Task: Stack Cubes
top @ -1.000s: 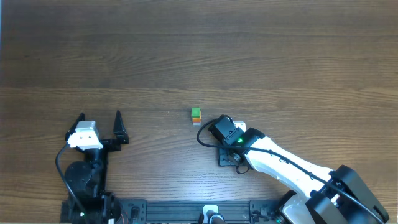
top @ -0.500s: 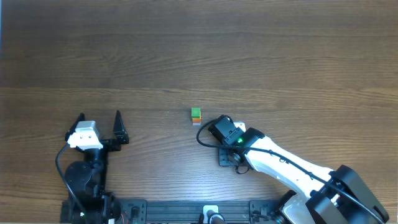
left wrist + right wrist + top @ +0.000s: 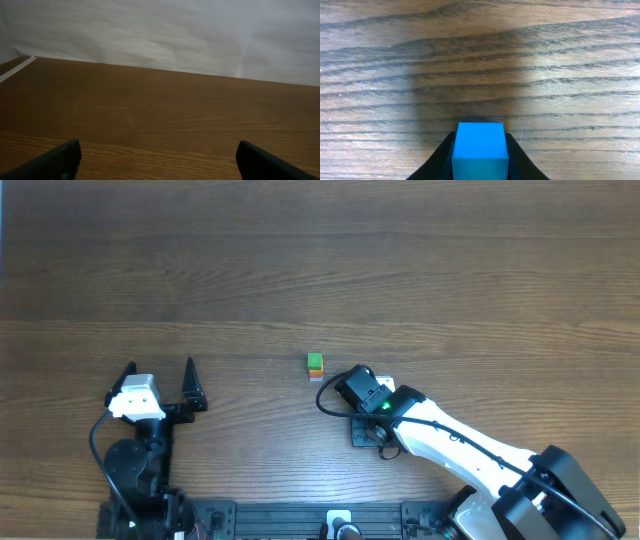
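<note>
A small stack stands near the middle of the table: a green cube (image 3: 315, 361) on an orange cube (image 3: 316, 374). Just right of it is my right gripper (image 3: 352, 392), pointing down at the wood. In the right wrist view that gripper (image 3: 480, 155) is shut on a blue cube (image 3: 480, 146), with a dark finger (image 3: 441, 155) against each side of it and the table close below. My left gripper (image 3: 160, 372) stands open at the front left, with nothing between its fingers (image 3: 60, 157).
Bare brown wood surrounds the stack on all sides. A white wall (image 3: 165, 30) rises behind the table's far edge in the left wrist view. The arm bases and a black rail (image 3: 320, 520) run along the front edge.
</note>
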{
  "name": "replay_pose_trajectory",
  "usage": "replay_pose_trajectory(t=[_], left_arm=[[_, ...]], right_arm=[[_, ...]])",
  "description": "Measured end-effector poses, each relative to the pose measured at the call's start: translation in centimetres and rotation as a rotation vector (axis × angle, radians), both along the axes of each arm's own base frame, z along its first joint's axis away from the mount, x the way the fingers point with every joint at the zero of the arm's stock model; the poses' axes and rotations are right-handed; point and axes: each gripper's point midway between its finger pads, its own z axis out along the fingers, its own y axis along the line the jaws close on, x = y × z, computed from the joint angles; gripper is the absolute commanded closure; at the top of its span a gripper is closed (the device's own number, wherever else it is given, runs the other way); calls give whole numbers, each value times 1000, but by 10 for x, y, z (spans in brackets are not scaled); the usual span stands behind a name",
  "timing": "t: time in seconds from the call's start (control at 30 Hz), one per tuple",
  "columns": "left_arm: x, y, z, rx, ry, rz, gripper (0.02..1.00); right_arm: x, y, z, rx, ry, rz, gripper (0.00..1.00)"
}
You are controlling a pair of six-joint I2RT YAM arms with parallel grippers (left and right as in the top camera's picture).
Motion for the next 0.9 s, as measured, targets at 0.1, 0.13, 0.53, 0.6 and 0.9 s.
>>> replay_pose_trajectory(t=[0.1,0.13,0.53,0.6,0.9], left_arm=[[0,0,0,0,0,0,18],[0,0,0,0,0,0,18],[0,0,0,0,0,0,18],[0,0,0,0,0,0,18],[0,0,0,0,0,0,18]], right_arm=[[-1,-1,0,-5,6,0,822],[-4,-3,2,-17,19,0,829],[34,29,126,-23,-61,20,884],[44,39,152,2,-104,24,888],[85,79,183,-11,-112,5,904]])
